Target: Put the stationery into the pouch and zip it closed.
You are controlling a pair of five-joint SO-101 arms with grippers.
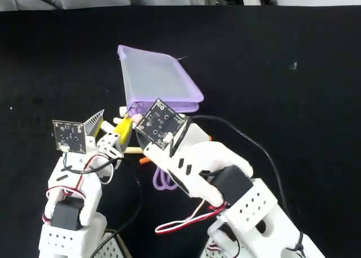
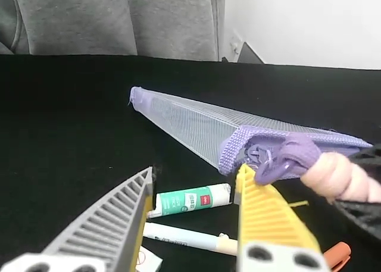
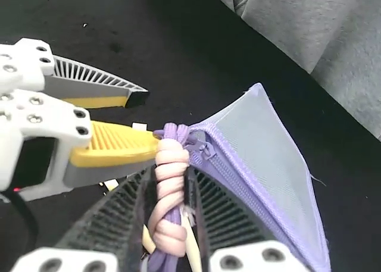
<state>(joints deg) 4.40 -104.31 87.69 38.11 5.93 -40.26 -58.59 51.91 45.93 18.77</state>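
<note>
A purple mesh pouch slants up from the black table. My right gripper is at its near corner, black fingers shut on the pink and purple zipper cord. The left gripper stands open just beside that corner, its yellow finger touching the cord. Between and under its fingers lie a green-and-white stick and a white pen. An orange marker tip shows nearby.
A thin cream stick, an orange tip and purple loops lie partly under the right arm. Grey fabric runs along the table's far edge. Black table surface stretches to the right of the pouch.
</note>
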